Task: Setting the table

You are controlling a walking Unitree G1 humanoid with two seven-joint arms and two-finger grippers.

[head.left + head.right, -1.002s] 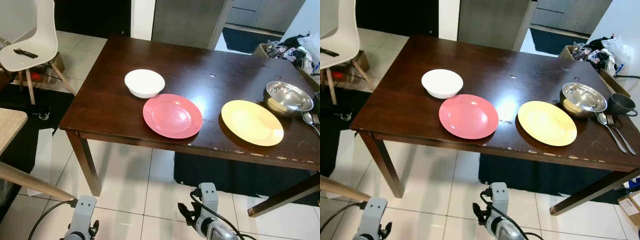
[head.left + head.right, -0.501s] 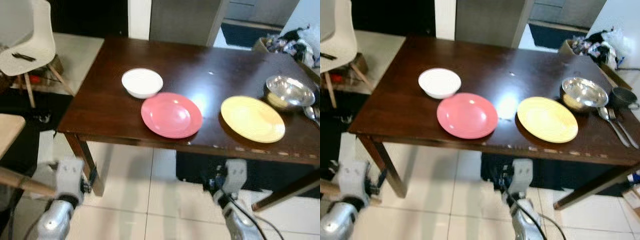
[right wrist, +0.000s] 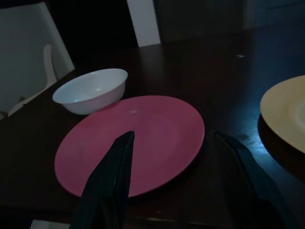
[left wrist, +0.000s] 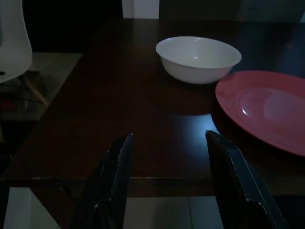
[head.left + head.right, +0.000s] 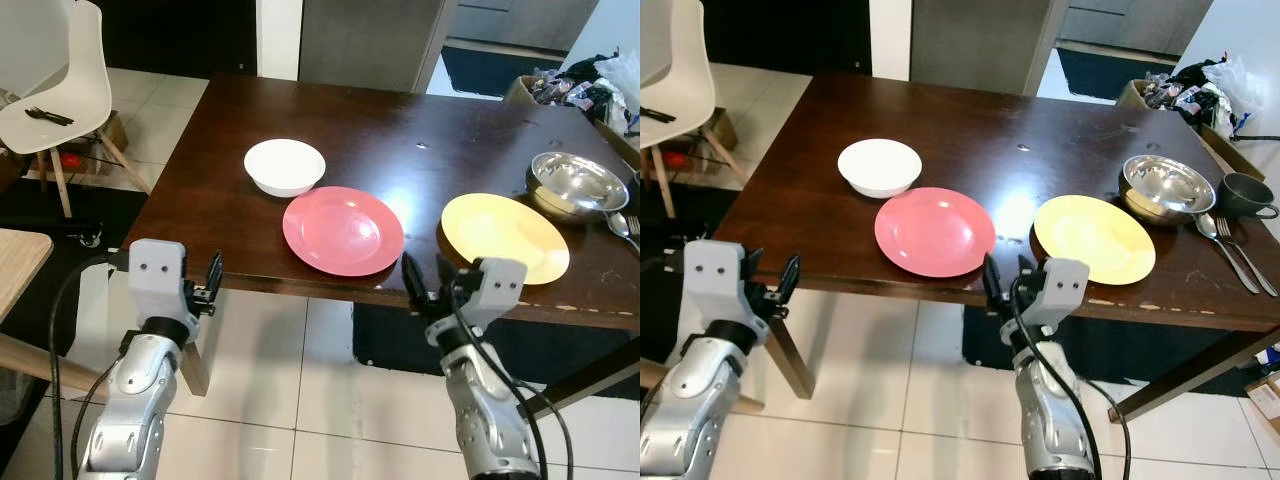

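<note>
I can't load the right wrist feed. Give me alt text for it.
The right gripper, fingers open and holding nothing, points at a pink plate on the dark wooden table. A white bowl sits beyond the plate, and the edge of a yellow plate shows to one side.

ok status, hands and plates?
Left hand open, raised at table's near-left edge. Right hand open, at near edge facing pink plate. Yellow plate, white bowl untouched. Nothing in the way.

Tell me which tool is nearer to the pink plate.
Right. The right tool is open at the table's near edge just in front of the pink plate; the left tool, also open, sits off by the table's left corner.
</note>
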